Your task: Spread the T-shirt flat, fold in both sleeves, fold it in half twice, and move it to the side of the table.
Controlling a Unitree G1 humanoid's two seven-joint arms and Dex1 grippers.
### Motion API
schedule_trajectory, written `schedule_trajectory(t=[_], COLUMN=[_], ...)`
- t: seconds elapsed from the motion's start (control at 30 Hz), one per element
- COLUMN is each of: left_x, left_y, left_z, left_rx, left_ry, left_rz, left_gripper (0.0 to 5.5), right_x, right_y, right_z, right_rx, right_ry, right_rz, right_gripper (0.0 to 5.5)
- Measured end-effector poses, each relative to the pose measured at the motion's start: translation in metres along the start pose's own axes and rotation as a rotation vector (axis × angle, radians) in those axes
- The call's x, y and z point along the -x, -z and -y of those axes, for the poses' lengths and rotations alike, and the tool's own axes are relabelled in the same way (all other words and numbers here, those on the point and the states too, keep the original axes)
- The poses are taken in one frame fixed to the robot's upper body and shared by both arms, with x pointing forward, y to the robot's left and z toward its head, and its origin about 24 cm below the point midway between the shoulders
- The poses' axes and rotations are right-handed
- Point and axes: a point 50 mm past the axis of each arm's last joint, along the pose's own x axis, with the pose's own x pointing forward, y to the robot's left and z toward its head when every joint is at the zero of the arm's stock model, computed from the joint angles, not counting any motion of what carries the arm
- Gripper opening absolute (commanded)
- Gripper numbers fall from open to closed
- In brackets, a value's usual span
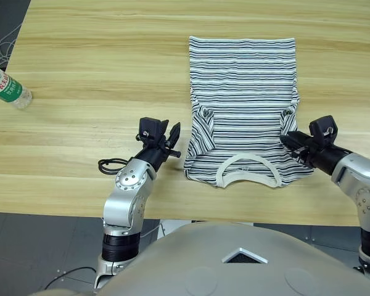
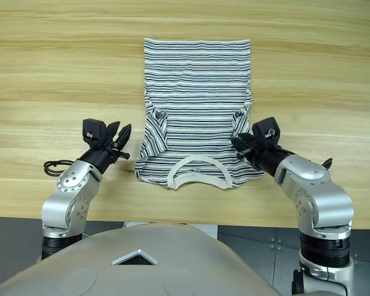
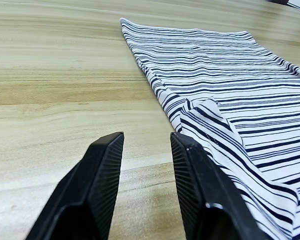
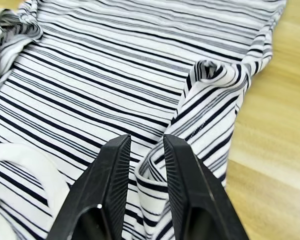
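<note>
Desk [image 1: 80, 92]: light wood grain, carries all items. T-shirt [image 1: 243, 92]: black-and-white striped, lies flat at mid-desk, hem on the far side, white collar [image 1: 246, 172] on the robot's side near the desk's front edge. Both sleeves lie turned in over the body, each ending in a small bunched cuff, and the outline is a narrow rectangle. Right pincer [image 4: 146, 142]: low over the shirt's right edge at the folded sleeve, fingers parted by a narrow gap, with a ridge of striped cloth seen in that gap. I cannot tell whether the pads press it. Left pincer [image 1: 171, 132]: open and holding nothing, over bare desk just beside the shirt's left edge, apart from the cloth. Plastic bottle [image 1: 9, 89]: standing upright at the desk's far left edge, green label, well apart from the shirt. Black cable loop [image 1: 111, 165]: attached to the left arm.
</note>
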Motion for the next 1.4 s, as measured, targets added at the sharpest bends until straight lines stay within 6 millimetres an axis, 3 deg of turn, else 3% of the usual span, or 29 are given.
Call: schedule_trajectory(t=[0.13, 0.3, 0.6, 0.97, 1.03, 1.13, 1.23, 1.3, 1.4], left_x=[0.0, 0.0, 0.001, 0.0, 0.0, 0.001, 0.003, 0.003, 0.005], left_y=[0.0, 0.0, 0.002, 0.002, 0.002, 0.003, 0.001, -0.001, -0.002], left_z=[0.0, 0.0, -0.003, -0.006, -0.006, -0.007, -0.012, -0.025, -0.045], left_rx=[0.0, 0.0, -0.006, -0.02, -0.024, -0.004, -0.072, -0.196, -0.363], left_ry=[0.0, -0.001, -0.009, -0.007, -0.005, 0.038, 0.114, 0.143, 0.179], left_rz=[0.001, -0.001, -0.007, -0.015, -0.017, -0.031, -0.031, -0.026, -0.047], left_gripper=[1.77, 1.77, 1.77, 1.77, 1.77, 1.77, 1.77, 1.77, 1.77], right_x=[0.001, 0.0, -0.005, 0.015, 0.019, 0.021, 0.025, 0.025, 0.023], right_y=[0.0, 0.026, 0.025, -0.022, -0.03, -0.035, -0.038, -0.038, -0.028], right_z=[-0.006, -0.019, -0.014, -0.005, 0.001, 0.031, 0.058, 0.069, 0.087], right_rx=[-0.003, -0.01, -0.001, -0.126, -0.133, -0.115, 0.091, 0.257, 0.444], right_ry=[-0.046, -0.131, -0.129, -0.312, -0.323, -0.243, -0.161, -0.132, -0.109], right_rz=[-0.011, -0.169, -0.133, 0.088, 0.116, 0.131, 0.132, 0.154, 0.152], right_gripper=[1.19, 1.19, 1.19, 1.19, 1.19, 1.38, 1.49, 1.49, 1.94])
